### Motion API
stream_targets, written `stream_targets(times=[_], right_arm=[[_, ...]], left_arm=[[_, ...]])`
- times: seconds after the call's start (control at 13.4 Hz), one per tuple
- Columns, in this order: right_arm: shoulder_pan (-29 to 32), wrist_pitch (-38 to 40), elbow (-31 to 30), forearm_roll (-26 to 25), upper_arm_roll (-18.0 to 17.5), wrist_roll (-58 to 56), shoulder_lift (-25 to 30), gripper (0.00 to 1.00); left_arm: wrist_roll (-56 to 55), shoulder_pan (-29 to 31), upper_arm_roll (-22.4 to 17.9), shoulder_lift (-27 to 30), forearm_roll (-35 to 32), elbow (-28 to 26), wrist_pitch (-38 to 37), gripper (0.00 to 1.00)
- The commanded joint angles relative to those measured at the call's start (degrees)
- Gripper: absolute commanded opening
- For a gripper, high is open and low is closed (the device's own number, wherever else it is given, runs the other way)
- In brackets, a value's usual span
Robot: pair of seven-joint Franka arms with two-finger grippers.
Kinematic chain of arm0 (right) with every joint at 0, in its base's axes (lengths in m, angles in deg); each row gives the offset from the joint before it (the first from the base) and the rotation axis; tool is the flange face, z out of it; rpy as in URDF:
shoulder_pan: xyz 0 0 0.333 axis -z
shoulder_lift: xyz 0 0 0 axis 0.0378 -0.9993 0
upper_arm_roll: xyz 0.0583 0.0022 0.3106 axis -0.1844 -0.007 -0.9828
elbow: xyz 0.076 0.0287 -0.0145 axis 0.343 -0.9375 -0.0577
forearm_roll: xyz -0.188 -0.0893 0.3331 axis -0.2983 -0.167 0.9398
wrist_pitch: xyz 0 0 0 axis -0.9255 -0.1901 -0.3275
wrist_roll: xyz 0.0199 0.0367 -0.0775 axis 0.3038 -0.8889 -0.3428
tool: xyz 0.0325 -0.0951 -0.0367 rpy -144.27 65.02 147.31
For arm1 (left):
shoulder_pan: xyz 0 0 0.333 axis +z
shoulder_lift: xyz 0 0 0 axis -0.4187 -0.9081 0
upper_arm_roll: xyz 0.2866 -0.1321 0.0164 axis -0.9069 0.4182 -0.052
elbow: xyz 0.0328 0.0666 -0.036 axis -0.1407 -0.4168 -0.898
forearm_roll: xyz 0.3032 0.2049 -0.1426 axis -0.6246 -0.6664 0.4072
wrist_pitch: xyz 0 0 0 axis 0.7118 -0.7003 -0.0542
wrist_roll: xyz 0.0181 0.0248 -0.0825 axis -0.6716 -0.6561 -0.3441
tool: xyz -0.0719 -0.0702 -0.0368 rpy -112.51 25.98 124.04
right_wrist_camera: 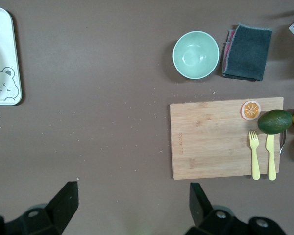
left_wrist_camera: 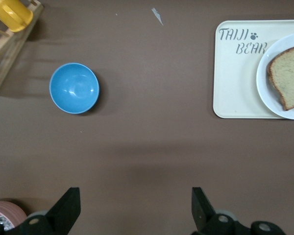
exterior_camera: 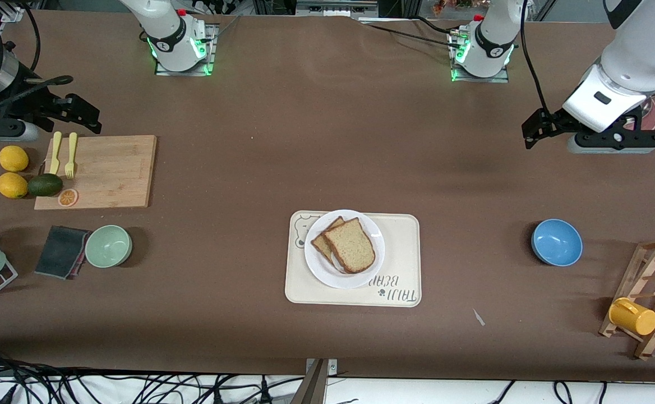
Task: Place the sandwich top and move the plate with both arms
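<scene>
Sandwich top on plate | left gripper, right gripper wide open, empty

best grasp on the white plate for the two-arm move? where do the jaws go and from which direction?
Probably the rim of the white plate, one arm per side: it sits flat on the cream tray, so only its thin raised edge offers a hold. Come in low from each arm's end of the table, clear of the bread slices covering the middle. The left gripper and right gripper are both open.

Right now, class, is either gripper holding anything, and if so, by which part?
Nothing is held. The left gripper is open over bare table near the blue bowl; the right gripper is open beside the cutting board.
</scene>
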Motion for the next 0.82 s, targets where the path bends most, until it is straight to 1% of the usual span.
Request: stream_targets(times=[0.0,0.3,0.45,0.75], right_arm=[[-0.17,0.73,0.84,-0.59,0.04,0.88,0.19,1.0],[-0.17,0.64,0.84,-0.59,-0.05,0.88,0.19,1.0],[-0.17,0.55,0.84,-0.51,-0.05,0.88,0.19,1.0],[-0.17,0.55,0.93,-0.42,0.04,0.79,0.19,1.0]], left_arm=[[0.22,1.03,-0.59,-1.21,5.17,2.42,-2.0,1.0],[0.39,0.86,-0.68,-1.3,4.56,2.69,-4.02,1.0],[0.48,0.33,0.02,-1.3,1.06,2.86,-4.11,1.0],[0.83,0.59,0.02,-1.83,0.96,4.27,-4.55,1.0]])
